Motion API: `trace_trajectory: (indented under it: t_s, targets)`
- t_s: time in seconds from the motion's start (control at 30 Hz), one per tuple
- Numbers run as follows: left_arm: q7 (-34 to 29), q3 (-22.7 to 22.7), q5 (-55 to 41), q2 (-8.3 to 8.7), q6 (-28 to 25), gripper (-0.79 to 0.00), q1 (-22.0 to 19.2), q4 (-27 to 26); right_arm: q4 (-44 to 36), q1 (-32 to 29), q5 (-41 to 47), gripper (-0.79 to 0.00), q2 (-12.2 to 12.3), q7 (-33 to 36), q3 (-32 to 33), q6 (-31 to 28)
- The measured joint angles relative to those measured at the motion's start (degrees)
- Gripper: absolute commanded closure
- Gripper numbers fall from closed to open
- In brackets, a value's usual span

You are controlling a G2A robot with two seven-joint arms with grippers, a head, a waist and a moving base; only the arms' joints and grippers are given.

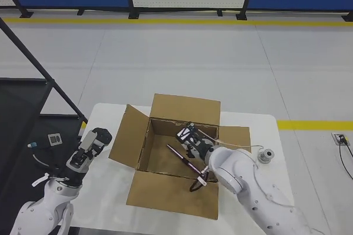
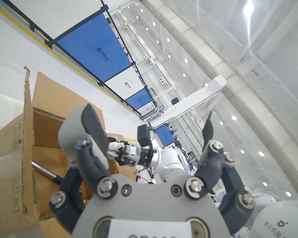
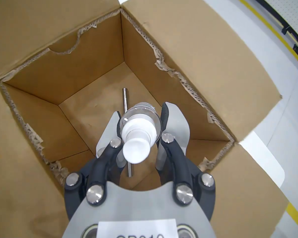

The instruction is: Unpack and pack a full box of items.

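The right gripper (image 3: pixel 141 112) is clenched on a bottle (image 3: pixel 144 108). Its two pads (image 3: pixel 164 116) press the clear body from either side, just below a white cap (image 3: pixel 136 147) that points back toward the wrist. The gripper holds the bottle inside the open top of the box (image 3: pixel 149 43), above the box floor. The pictures do not show whether the bottle's base touches the floor.

The bottle looks like thin, smooth plastic. It is probably light and fairly stiff, and slick enough to slip if the squeeze is loose. The widest part of the body, under the shoulder, seems the safest place to hold it. The narrow cap would give the pads little to grip and could twist.

A thin metal rod (image 3: pixel 125 95) lies flat on the box floor, directly beneath the gripper, and runs under the bottle. The rod looks rigid and smooth, so it may roll if nudged.

Beyond the box, a small spool (image 1: pixel 265 155) sits on the white table (image 1: pixel 109 182), near the right arm. The left gripper (image 2: pixel 151 125) is released, jaws spread wide with nothing between them. It hangs beside the box's outer flap, well apart from the bottle.
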Motion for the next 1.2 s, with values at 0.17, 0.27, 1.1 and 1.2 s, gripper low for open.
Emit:
trace_trajectory:
  t_s: [0.17,0.27,1.1,1.2]
  targets:
    - [0.0,0.0,0.0,0.0,0.0,-0.785,0.0,0.0,10.44,5.39,1.35,0.0,-2.53,-1.43,-5.25,1.77]
    - [0.0,0.0,0.0,0.0,0.0,-0.785,0.0,0.0,15.36,7.66,0.23,0.0,-3.99,-1.82,-7.93,4.06]
    - [0.0,0.0,0.0,0.0,0.0,-0.785,0.0,0.0,27.24,12.91,3.14,-0.348,-8.88,1.41,-9.99,2.78]
    - [0.0,0.0,0.0,0.0,0.0,-0.785,0.0,0.0,25.7,12.44,2.12,-0.363,-8.69,2.34,-9.28,2.79]
